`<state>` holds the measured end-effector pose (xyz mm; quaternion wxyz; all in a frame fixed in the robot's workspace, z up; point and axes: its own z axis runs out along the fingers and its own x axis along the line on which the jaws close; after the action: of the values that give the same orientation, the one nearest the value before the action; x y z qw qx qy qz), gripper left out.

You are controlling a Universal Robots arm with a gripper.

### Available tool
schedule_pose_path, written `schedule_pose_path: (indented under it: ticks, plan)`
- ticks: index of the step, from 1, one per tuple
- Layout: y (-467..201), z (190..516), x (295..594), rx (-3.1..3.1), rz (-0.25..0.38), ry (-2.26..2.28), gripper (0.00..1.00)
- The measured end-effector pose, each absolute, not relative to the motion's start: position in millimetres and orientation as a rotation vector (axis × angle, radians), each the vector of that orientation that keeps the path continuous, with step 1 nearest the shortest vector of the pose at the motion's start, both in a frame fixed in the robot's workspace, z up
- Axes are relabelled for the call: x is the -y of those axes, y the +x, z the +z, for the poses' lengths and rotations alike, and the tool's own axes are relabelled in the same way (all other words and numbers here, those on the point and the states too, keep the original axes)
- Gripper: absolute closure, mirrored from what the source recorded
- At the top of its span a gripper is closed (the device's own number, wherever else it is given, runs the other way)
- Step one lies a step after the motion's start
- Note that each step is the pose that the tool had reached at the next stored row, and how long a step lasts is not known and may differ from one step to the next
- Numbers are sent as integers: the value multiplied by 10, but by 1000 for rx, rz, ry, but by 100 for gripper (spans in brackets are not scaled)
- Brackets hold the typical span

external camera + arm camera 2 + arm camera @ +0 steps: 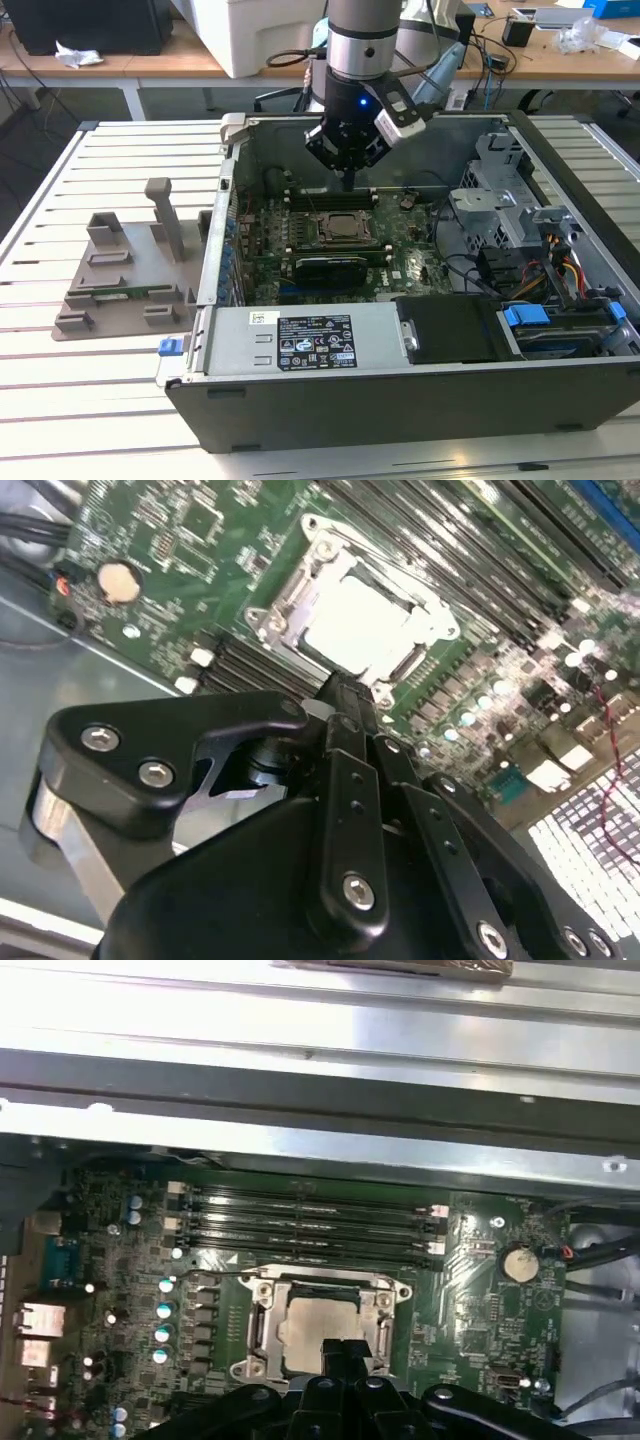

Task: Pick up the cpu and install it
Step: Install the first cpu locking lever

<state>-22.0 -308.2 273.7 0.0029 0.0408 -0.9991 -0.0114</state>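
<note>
A: So, where was the black robot hand point(347, 178) at that moment?

B: It hung inside the open grey metal computer case point(400, 385), just above the far edge of the socket. In both wrist views its slim black fingers point(345, 715) came together in a narrow tip, pressed shut with nothing between them.

A: And the cpu?

B: The small flat square cpu with the silver-grey metal top point(315, 1325) lay already seated in the black socket with its metal frame point(262, 1300) on the green motherboard point(130, 1260). In the second wrist view the same chip point(365, 625) sat flat inside the frame, just beyond the fingertips.

A: Which step, then?

B: I judged the placing done and the hand free of the chip. The frame appeared to lie around the chip rather than over it, though I could not be sure it was latched.

A: What crowded the spot?

B: A row of long dark memory slots point(310, 1222) ran just beside the socket, between it and the case wall. A round silver coin battery point(516, 1263) sat near one end of them. Bundled coloured cables point(560, 265) and a blue-tabbed drive bay point(527, 316) lay toward the exterior view's right, well apart. A grey plastic fixture point(130, 270) stood on the white slatted table point(60, 400) outside.
</note>
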Motion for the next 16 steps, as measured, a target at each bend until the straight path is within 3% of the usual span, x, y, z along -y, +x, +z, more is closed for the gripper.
schedule_pose_path:
  ticks: [12,16]
  plan:
    - [-929,2706,3071,3133,-36,128,89]
    - [-999,2680,2942,3133,-36,128,89]
